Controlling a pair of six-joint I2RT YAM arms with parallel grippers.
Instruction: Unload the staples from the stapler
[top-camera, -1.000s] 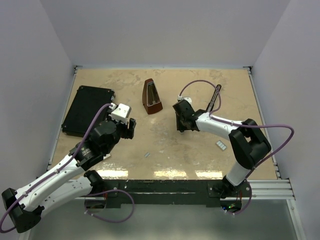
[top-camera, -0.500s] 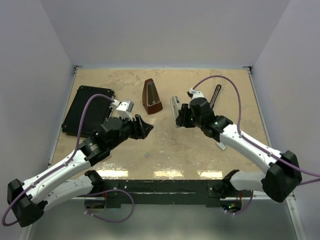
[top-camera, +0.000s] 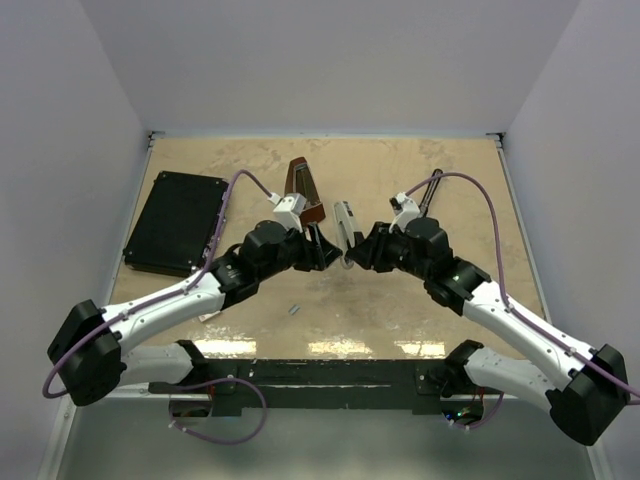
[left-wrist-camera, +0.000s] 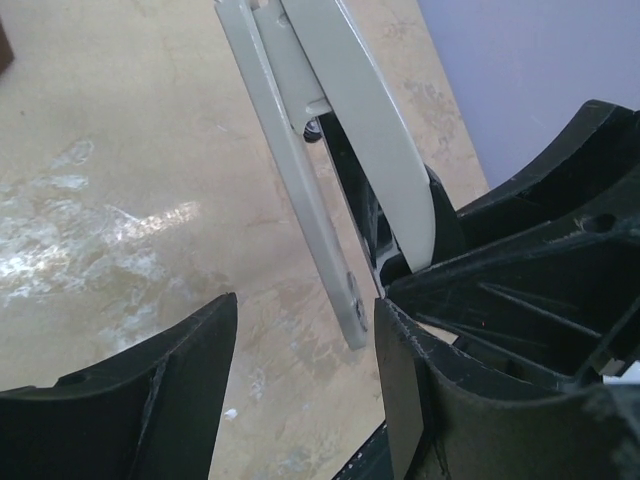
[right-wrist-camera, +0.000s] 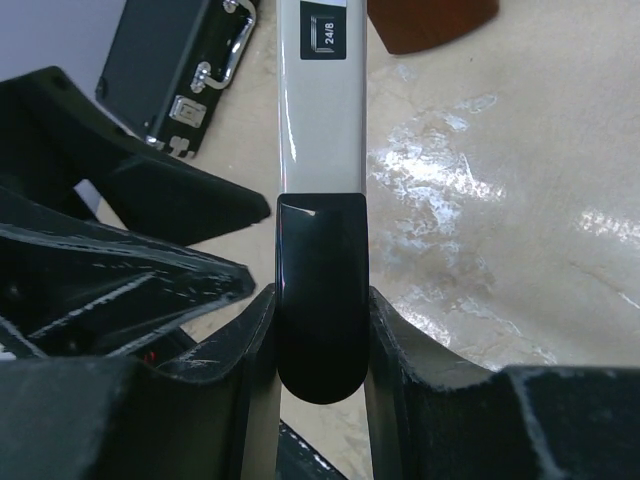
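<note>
My right gripper (right-wrist-camera: 320, 345) is shut on the black end of the stapler (right-wrist-camera: 318, 150), holding it above the table's middle (top-camera: 347, 224). Its two silver arms (left-wrist-camera: 300, 150) are spread apart and point towards that grip. My left gripper (left-wrist-camera: 305, 375) is open, facing the right gripper (top-camera: 362, 252). The tip of the stapler's thin lower arm hangs between the left fingers, close to the right-hand finger (left-wrist-camera: 410, 400) and apart from it. A tiny grey strip, the staples (top-camera: 294, 309), lies on the table near the front, below the left gripper (top-camera: 325, 255).
A brown pyramid metronome (top-camera: 303, 190) stands just behind the left gripper. A flat black case (top-camera: 175, 220) lies at the left edge. A slim black rod (top-camera: 431, 192) lies at the back right. Walls close the table on three sides.
The left arm has swung in to the table's middle. The right gripper has lifted the stapler, and the left gripper has come up to the tip of its thin arm.
</note>
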